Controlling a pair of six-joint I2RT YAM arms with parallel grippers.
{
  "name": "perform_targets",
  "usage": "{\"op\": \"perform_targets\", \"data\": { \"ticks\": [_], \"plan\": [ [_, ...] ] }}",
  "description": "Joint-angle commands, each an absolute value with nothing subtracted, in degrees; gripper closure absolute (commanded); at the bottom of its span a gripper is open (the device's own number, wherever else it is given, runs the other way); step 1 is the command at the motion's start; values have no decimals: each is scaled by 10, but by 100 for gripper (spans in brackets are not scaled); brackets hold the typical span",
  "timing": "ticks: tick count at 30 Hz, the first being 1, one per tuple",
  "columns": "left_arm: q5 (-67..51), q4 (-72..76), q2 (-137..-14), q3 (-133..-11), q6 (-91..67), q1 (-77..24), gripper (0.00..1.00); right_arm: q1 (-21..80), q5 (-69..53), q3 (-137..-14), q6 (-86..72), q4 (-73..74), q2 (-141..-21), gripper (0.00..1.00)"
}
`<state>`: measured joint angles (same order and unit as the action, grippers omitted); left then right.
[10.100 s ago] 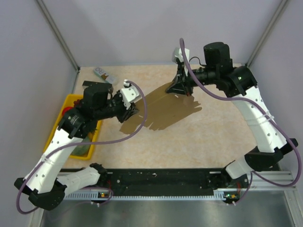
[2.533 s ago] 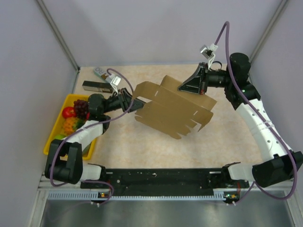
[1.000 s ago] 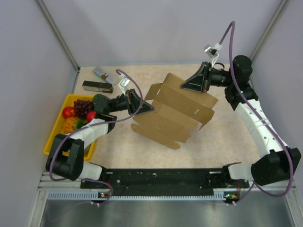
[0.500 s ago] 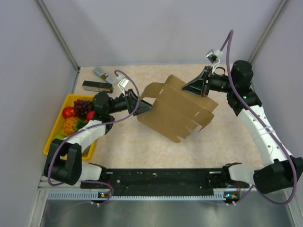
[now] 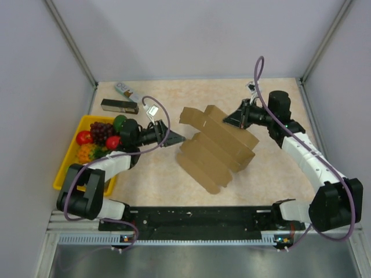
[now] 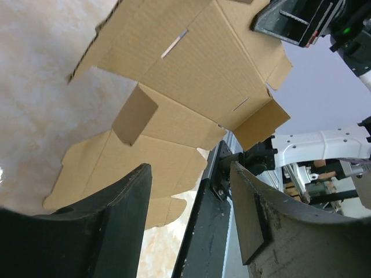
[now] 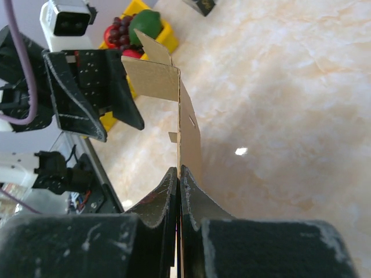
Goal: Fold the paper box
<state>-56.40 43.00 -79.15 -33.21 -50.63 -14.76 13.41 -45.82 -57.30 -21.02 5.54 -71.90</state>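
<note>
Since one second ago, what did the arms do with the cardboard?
The left gripper let go of the box and opened. The right gripper, still pinching the box's far edge, swung down and nearer, so the box sank lower. The fruit tray and black box stayed put.

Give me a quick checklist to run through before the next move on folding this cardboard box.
1. Right gripper holding the paper box: ok, jaws shut on one edge of the cardboard.
2. Left gripper free to take a new hold: ok, jaws open, nothing between them, box just ahead.
3. Box folded into a carton: not ok, panels are creased but flaps and tabs hang loose.
4. Box's low end resting on the table: cannot tell.
5. Yellow tray and black box out of the way: ok, both lie off to the left, apart from the cardboard.
</note>
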Motion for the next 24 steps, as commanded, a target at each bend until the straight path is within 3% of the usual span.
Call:
{"op": "perform_targets", "data": {
  "ticks": [1,11,18,24],
  "plan": [
    [-535,461,-801,-317,-509,-147,40,127,-405,-582,-167,53,-748,100],
    [-363,310,-633,-272,-402,-171,38,172,-298,-575,-54,108,-798,100],
    [-271,249,-638,-336,-353,-233,44,258,-116,-548,33,97,-799,100],
    [-167,304,-657,-332,-308,-274,48,288,-106,-519,98,45,-819,100]
  ]
}}
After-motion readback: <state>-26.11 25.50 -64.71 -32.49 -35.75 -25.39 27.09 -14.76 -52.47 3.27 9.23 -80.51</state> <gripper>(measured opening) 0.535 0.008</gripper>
